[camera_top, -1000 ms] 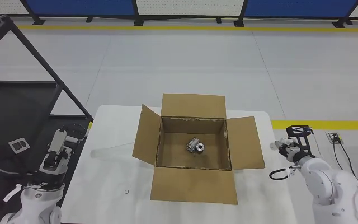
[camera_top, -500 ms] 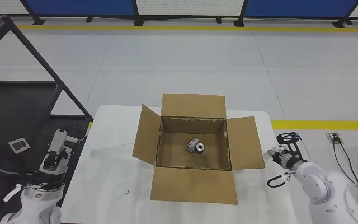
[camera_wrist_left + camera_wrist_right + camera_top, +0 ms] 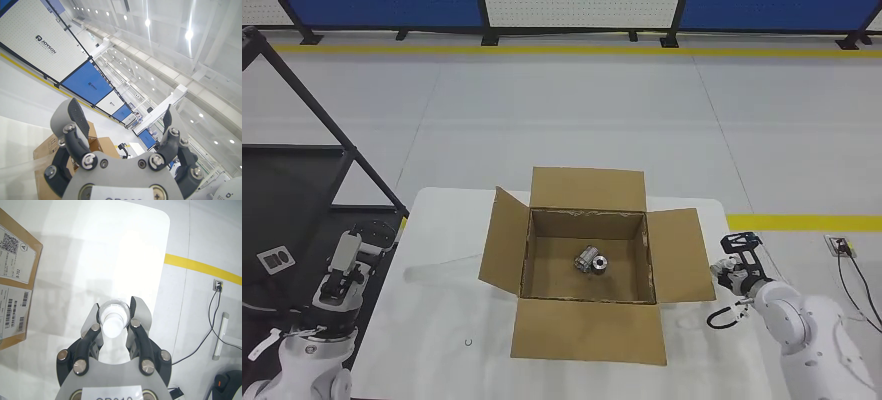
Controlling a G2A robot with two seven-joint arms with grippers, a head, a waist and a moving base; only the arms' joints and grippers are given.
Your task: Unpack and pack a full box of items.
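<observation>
The right claw [image 3: 115, 303] pinches a clear bottle [image 3: 114, 316] by its body. The right wrist view meets the bottle end-on, white cap toward the camera and long axis running down toward the white counter [image 3: 442, 320]. In the top view that claw sits at the right middle of the frame, just beside the right flap of the open cardboard box [image 3: 587, 345] at the centre. That view looks into the box, where two small silvery items lie on its floor. The left claw [image 3: 122, 107] is spread, empty, at the lower left
</observation>
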